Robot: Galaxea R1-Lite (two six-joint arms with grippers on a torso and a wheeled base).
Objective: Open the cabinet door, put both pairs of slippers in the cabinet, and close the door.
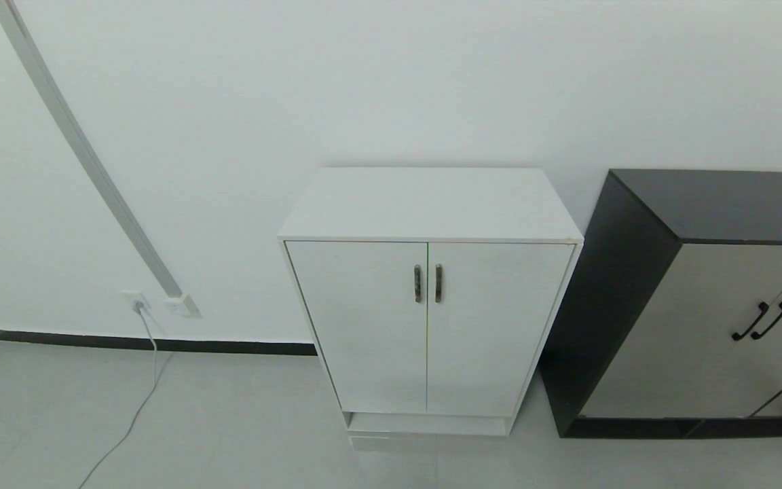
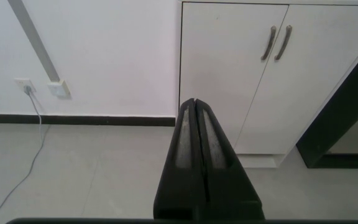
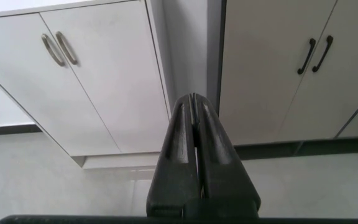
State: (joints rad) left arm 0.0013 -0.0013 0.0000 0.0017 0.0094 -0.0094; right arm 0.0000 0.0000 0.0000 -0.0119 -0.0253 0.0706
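Left gripper (image 2: pixel 195 107) has its fingers pressed together with nothing between them, and right gripper (image 3: pixel 194 102) is the same, pinched flat and empty, both held in the air short of the white cabinet (image 1: pixel 425 204). That cabinet stands against the wall at the centre of the head view, both doors flush, its two handles (image 1: pixel 418 283) upright and almost touching at the middle seam. That's the first trap: with the pair so close, a finger aimed at one bar could hook both or wedge between them, and fingers that arrive together would only knock against the metal instead of getting around it. The second trap sits at the right of the frame: the dark cabinet (image 1: pixel 615 305), just beside the white one, carries its own black handles (image 1: pixel 770 320), so a reach could drift to the wrong door. Swing the white cabinet's right-hand door wide and it may bang that dark side panel. Down at the lower left a cable (image 1: pixel 140 404) trails across the floor from the wall socket (image 1: pixel 134 300), something to catch on if the approach strays that way.
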